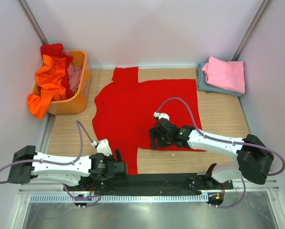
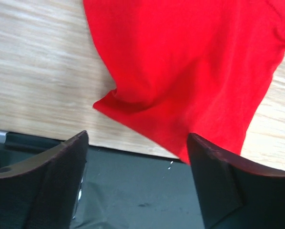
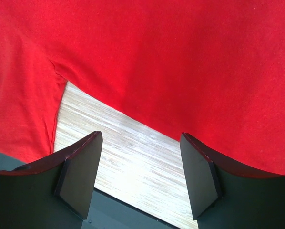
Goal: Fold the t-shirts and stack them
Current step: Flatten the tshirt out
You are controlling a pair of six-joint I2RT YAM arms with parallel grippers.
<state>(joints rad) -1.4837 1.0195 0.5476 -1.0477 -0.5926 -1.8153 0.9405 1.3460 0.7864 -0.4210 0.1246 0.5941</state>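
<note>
While red t-shirt (image 1: 142, 109) lies flat mid-frame, unfolded, I count pink t-shirt (image 1: 224, 74) stacked on grey-blue t-shirt (image 1: 203, 86) upper right; orange t-shirt (image 1: 49, 78) in basket (image 1: 81, 95) upper left. Left end effector (image 2: 137, 138), right end effector (image 3: 140, 136): fingers apart, empty.

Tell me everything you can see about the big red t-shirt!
The red t-shirt is soft, plain cloth, no picture showing. It lies spread flat and sideways on the wooden table, hem toward the right, one short sleeve pointing at the far edge, the other reaching the near edge. It is mostly smooth, slightly wrinkled by the near sleeve. The left fingers are open beside that sleeve; the right fingers are open over its near side. Neither pair holds it.
</note>
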